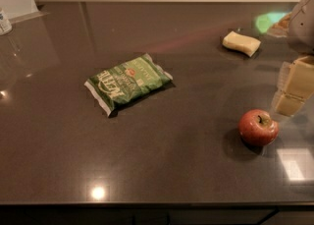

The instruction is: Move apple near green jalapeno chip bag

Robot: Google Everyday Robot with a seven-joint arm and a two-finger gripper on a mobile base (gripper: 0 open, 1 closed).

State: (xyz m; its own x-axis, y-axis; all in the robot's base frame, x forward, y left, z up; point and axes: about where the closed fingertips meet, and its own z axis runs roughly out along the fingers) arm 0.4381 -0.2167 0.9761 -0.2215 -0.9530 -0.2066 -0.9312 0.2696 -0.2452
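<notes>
Apple (258,126) sits loose on the worktop (162,170), with the pincer (290,95) just beside it at the right edge.
The pincer is wide open; it looks placed for a grab. The green chip bag (128,82) lies well apart to the left, and a yellow block (241,43) rests beyond.

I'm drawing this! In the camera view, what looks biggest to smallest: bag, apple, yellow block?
1. Bag, largest.
2. Apple and yellow block look alike; the block is farther, so unsure.
Gripper: right edge, by the apple.
</notes>
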